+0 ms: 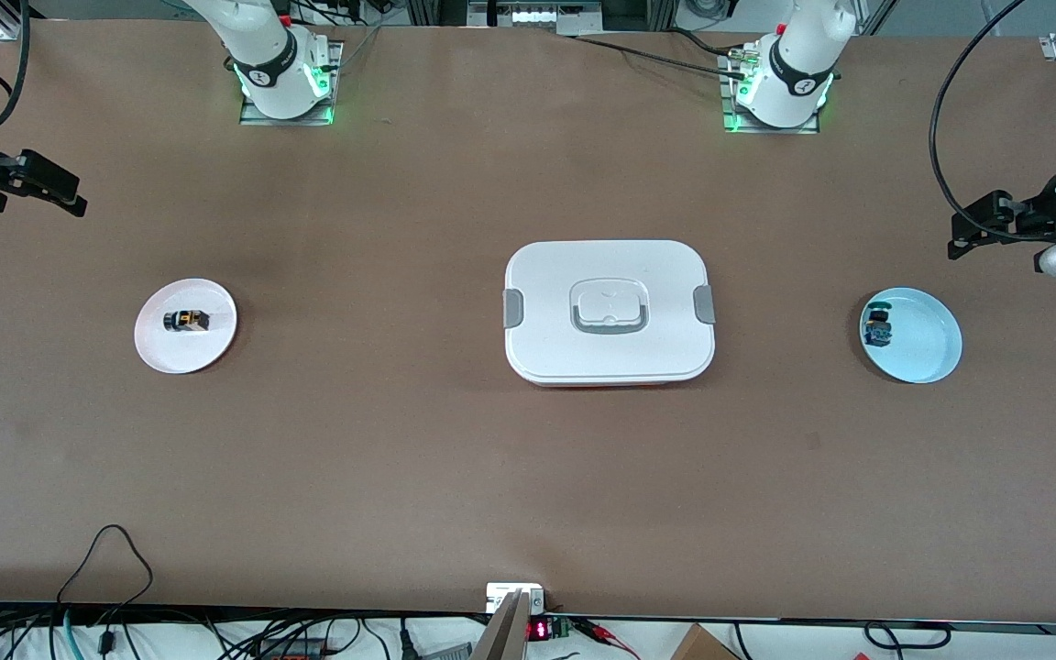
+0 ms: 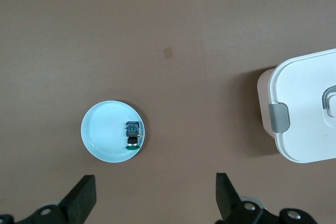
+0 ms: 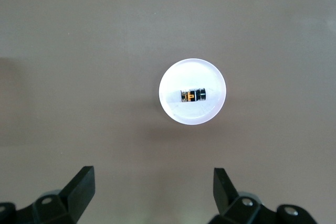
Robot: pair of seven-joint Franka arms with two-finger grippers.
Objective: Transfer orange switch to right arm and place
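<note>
The orange switch (image 1: 186,320) lies on its side on a white plate (image 1: 216,344) toward the right arm's end of the table; the right wrist view shows it (image 3: 193,96) in the middle of that plate (image 3: 178,111). My right gripper (image 1: 51,183) is open and empty, up in the air beside that plate near the table's end; its jaws (image 3: 153,182) stand wide apart. My left gripper (image 1: 973,229) is open and empty, up in the air near a light blue plate (image 1: 927,344) at the left arm's end; its jaws (image 2: 155,190) stand wide apart.
A black switch with green and blue parts (image 1: 878,327) lies on the light blue plate, also in the left wrist view (image 2: 133,135). A white lidded box with grey clips (image 1: 609,312) stands in the middle of the table. Cables run along the table's near edge.
</note>
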